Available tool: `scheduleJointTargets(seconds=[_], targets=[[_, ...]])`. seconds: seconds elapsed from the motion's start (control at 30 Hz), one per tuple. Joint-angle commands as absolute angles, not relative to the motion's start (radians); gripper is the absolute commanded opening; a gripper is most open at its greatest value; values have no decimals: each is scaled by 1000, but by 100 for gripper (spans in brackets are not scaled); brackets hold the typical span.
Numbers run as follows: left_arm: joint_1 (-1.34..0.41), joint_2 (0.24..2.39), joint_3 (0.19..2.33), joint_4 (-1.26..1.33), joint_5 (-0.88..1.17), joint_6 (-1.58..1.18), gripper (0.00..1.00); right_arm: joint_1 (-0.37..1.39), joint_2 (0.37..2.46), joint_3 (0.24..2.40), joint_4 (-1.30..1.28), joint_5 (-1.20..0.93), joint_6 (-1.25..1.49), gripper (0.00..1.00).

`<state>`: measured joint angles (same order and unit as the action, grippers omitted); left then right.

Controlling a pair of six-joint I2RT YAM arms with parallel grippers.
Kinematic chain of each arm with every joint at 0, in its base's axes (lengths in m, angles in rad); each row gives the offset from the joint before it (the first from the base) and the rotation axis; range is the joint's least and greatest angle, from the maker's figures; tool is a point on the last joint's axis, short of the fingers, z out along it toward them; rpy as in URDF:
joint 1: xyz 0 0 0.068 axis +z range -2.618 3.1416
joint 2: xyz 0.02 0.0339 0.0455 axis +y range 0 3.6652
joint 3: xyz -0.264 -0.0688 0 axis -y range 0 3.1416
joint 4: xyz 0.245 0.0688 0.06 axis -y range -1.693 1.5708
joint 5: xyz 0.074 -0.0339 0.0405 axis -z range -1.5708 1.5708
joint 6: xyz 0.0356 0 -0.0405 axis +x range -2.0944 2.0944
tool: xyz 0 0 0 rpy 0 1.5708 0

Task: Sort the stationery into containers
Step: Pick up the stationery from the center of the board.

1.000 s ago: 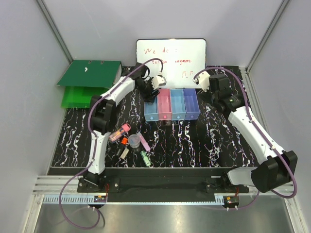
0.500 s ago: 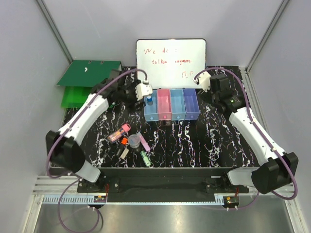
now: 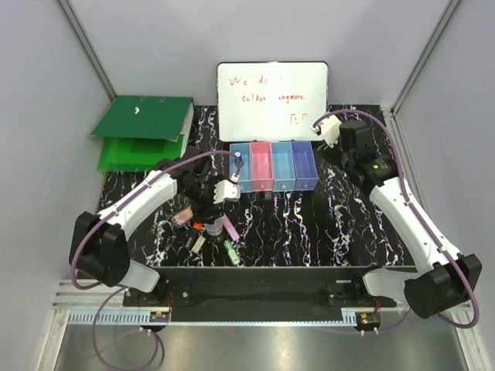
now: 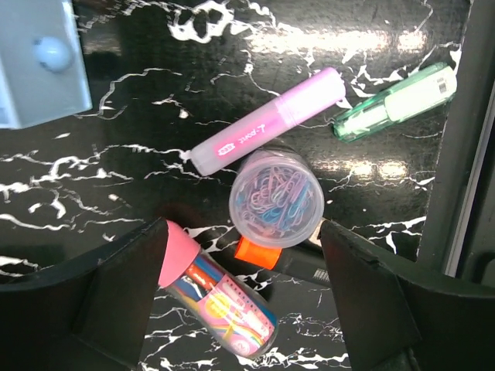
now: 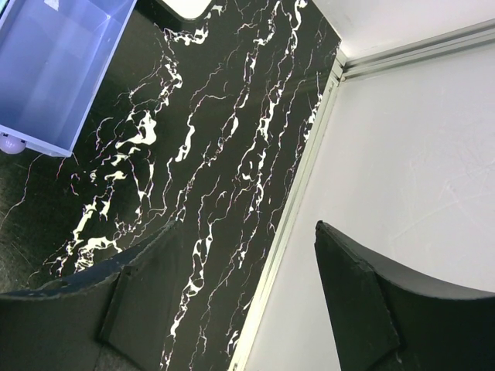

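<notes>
Row of four joined bins [image 3: 272, 185], blue-capped bottle [image 3: 239, 159] in leftmost bin [image 3: 241, 185]

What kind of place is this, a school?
Probably a robot lab test booth, not a school. A left arm and a right arm are bolted at the edge of a black marbled table, plain grey walls box it in, and stationery lies set out near a row of coloured bins.
</notes>
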<state>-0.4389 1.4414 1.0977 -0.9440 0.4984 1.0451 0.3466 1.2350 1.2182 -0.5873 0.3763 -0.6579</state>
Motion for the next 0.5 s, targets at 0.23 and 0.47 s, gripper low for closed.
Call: scheduleJointTargets(seconds=[0.23, 0.47], targets=[[-465, 1465, 996, -836, 474, 1028, 84, 342, 1198, 1213, -551, 380, -660, 76], [-469, 1500, 968, -782, 460, 1003, 84, 342, 1201, 1215, -552, 377, -647, 76]])
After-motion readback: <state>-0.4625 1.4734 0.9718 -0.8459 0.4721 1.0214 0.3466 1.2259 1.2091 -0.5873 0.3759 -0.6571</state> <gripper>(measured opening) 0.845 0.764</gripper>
